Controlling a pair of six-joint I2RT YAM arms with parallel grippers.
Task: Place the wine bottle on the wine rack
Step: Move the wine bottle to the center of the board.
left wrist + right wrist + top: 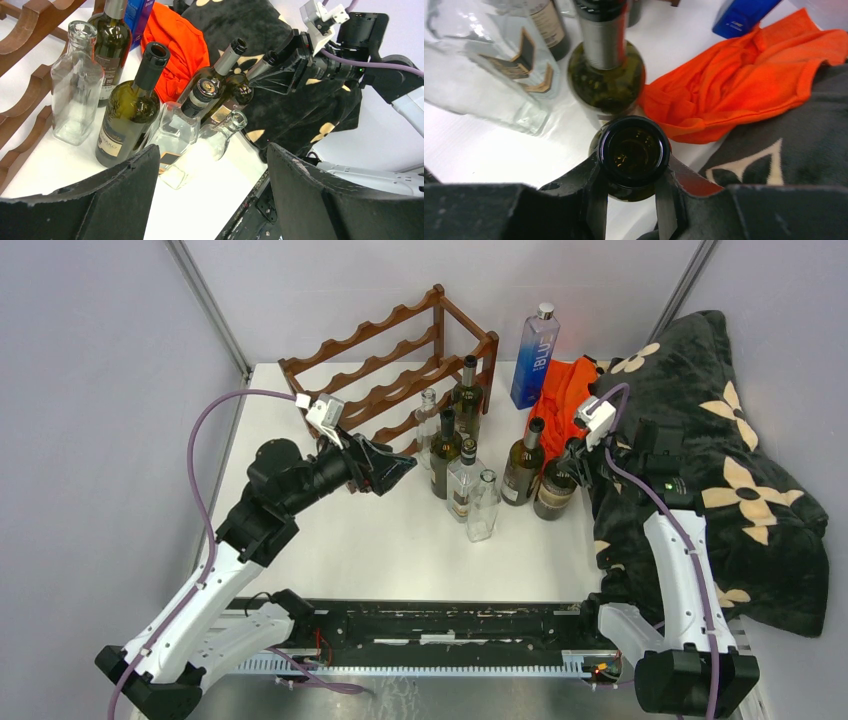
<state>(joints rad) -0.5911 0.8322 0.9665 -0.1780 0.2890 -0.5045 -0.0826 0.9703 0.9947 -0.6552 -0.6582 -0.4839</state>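
Note:
The wine bottle (555, 488), dark green and uncorked, stands upright at the right end of the bottle cluster. My right gripper (578, 452) is shut around its neck; the right wrist view looks down into its open mouth (634, 150), with the fingers (596, 192) pressed against both sides of the neck just under the rim. The left wrist view shows that same grip on the bottle (235, 97). The reddish-brown wine rack (390, 350) stands at the back left, all its rails bare. My left gripper (400, 468) hangs open and holds nothing, in front of the rack (30, 20) and left of the cluster.
Several other bottles crowd the table's middle: dark ones (523, 468) (445, 452) (466, 400) and clear glass ones (483, 505) (428, 425). A tall blue bottle (535, 360) stands at the back. An orange cloth (560, 395) and a black floral blanket (720, 460) lie along the right.

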